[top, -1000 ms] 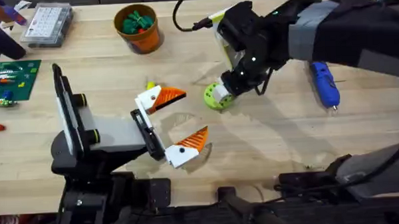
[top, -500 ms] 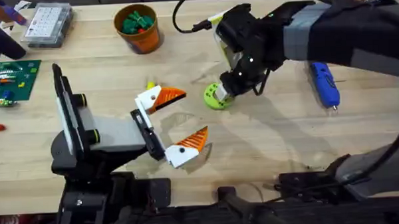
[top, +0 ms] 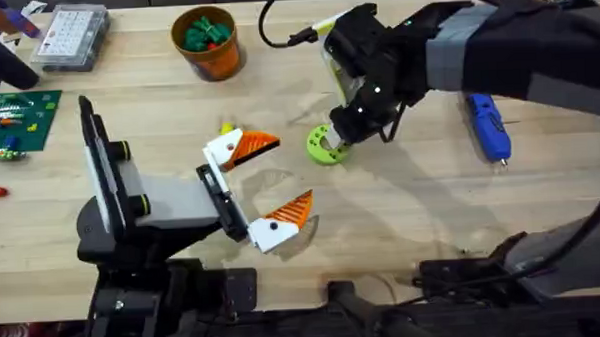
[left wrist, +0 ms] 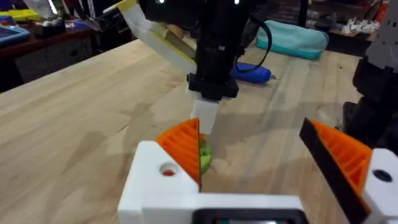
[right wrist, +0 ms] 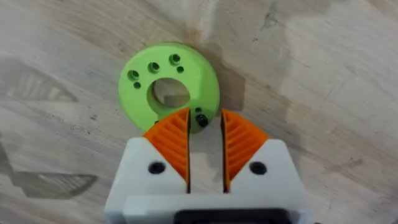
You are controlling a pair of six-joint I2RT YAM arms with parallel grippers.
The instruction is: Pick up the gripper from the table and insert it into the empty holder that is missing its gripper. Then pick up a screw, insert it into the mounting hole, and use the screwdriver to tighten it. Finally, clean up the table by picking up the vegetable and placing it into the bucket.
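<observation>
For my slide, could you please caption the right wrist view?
Right hand, fingers nearly closed, poised at the rim of a green disc on the table.

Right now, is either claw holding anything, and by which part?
Left claw open, empty. A small black screw sits at the right claw, over the green disc; hold cannot be told.
</observation>
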